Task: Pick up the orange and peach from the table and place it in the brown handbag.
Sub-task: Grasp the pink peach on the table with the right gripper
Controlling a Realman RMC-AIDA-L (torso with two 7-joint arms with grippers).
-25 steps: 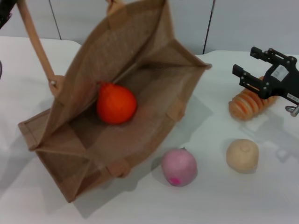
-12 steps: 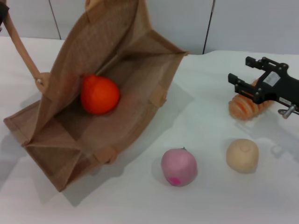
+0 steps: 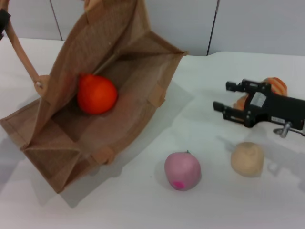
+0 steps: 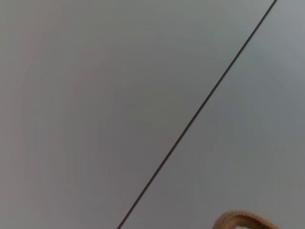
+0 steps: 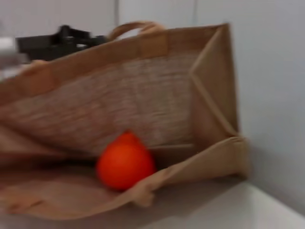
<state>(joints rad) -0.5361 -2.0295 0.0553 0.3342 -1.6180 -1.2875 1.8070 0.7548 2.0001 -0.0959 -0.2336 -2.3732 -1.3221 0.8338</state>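
The orange [image 3: 96, 93] lay inside the brown handbag [image 3: 57, 143], tipped open at left of the frame. The peach [image 3: 182, 170] sat on the table [image 3: 214, 205] at lower centre. The right gripper [image 3: 225, 97], fingers spread wide and empty, hovered at right above it. The left gripper [image 3: 3, 19], at the upper left edge, was most likely gripping the bag's handle.

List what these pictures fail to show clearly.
- Left gripper: cut off by the head view's left edge; its wrist view shows only wall and a handle loop.
- Ridged loaf: mostly hidden behind the right gripper, head view.
- Brown handbag: top cut off by the head view's upper edge.
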